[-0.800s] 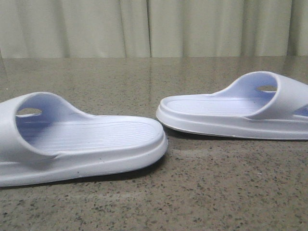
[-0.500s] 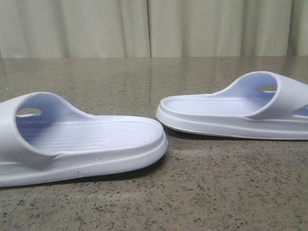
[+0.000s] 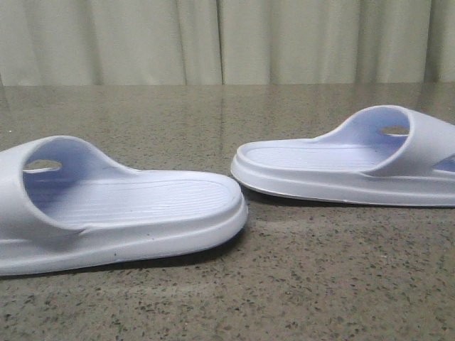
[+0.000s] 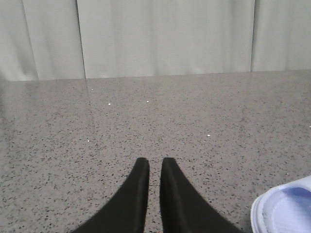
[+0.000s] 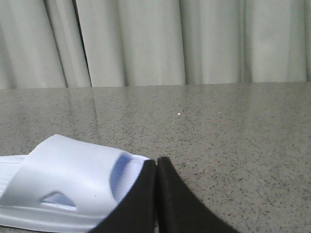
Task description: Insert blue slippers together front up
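Apart, 2 blue slippers (image 3: 121, 206) lie soles-down on the table (image 3: 320, 284).

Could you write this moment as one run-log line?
slippers: left slipper, right slipper apart on table | left end effector: slightly open, empty | right end effector: shut, empty

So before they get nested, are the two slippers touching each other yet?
Apart. In the front view, bare table shows between the heel of the left slipper and the heel of the right slipper.
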Available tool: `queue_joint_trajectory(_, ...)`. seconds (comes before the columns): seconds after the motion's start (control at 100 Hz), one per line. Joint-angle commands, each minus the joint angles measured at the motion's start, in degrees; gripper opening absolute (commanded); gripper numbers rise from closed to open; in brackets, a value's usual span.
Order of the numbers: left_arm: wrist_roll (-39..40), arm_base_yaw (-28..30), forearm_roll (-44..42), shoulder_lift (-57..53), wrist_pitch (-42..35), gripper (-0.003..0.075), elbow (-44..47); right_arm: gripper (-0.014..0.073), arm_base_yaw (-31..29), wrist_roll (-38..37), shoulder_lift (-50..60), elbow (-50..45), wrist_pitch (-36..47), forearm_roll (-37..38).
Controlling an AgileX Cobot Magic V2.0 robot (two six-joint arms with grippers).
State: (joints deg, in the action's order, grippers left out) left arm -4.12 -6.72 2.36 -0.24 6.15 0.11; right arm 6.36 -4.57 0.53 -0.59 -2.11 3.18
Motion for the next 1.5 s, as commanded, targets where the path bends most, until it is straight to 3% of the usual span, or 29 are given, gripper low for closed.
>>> queue_joint_trajectory(0.0,0.62,0.17,0.47,-1.64,-4.72,0.0016,0.48,-0.0107,-0.34,0.01,1.27,-1.12,4.35,0.54)
queue_joint_trajectory(0.89,0.62,0.17,1.23,-1.64,-7.28,0.0016,0.48,-0.0107,-0.34,0.01,1.27,-1.12,4.7,0.54)
queue_joint_trajectory(1.03,0.71,0.17,9.09,-1.64,-9.22,0.0016,0.48,-0.0107,-0.34,0.01,1.27,-1.12,8.57,-1.65)
queue_joint_trajectory(1.29,1.21,0.17,36.3,-1.64,-11.03,0.0015,-2.01,-0.0106,-0.34,0.01,1.27,2.32,9.74,-8.23)
queue_joint_trajectory(1.49,1.21,0.17,37.86,-1.24,-4.43,0.0015,-9.76,-0.0106,-0.34,0.01,0.41,11.0,1.72,-8.89)
